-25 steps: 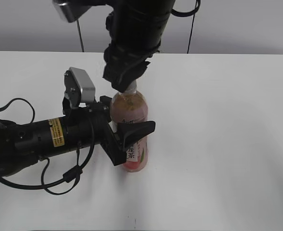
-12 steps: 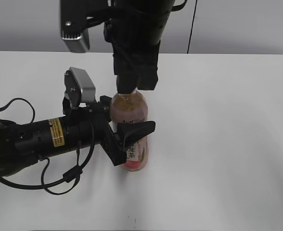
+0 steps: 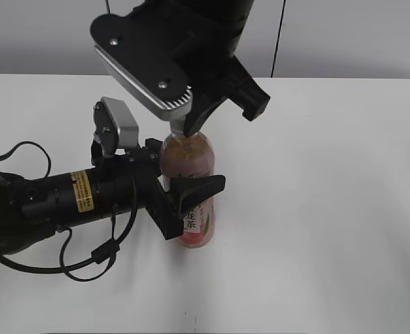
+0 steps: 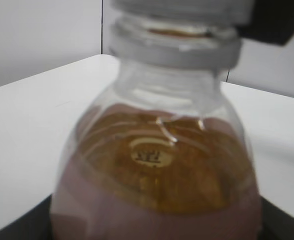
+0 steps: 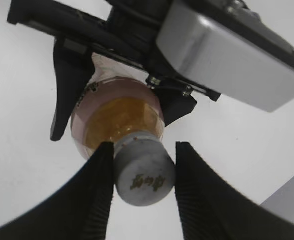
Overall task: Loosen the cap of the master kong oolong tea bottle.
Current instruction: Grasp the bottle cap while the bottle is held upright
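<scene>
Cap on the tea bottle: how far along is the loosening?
Done: left gripper clamps the upright bottle. In hand: right gripper has its fingers on either side of the cap. Left: the cap is not visibly lifted from the neck.

Bottle label: black Chinese characters, one reads 茶. Cap top has a small mark, unreadable. Yellow sticker on left arm, print too small to read.

The left claw and right claw crowd the bottle; the table rightward lies open.
</scene>
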Tool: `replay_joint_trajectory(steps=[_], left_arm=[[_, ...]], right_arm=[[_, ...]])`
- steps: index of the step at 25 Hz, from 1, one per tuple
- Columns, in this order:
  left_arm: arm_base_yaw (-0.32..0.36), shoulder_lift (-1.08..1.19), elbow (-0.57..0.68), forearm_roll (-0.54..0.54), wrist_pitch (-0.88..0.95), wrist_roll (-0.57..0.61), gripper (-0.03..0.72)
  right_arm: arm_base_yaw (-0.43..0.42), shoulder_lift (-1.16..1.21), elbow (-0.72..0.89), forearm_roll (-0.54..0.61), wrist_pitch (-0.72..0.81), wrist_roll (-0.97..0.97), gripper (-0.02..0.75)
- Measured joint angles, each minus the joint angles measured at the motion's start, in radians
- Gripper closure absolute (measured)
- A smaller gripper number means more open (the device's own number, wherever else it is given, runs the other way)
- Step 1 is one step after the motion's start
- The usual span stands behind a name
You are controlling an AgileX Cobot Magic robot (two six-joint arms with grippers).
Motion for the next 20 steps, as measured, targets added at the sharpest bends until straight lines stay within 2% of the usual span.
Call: replay_joint_trajectory(steps=[13, 20], left_arm=[[0.000, 0.001, -0.003, -0.005, 0.002, -0.007, 0.249], [0.000, 0.001, -0.003, -0.006, 0.003, -0.010, 0.249]], right_arm=[[0.002, 0.000, 0.000, -0.035, 0.000, -0.625, 0.459], [0.002, 0.000, 0.000, -0.039, -0.005, -0.683, 0.459]])
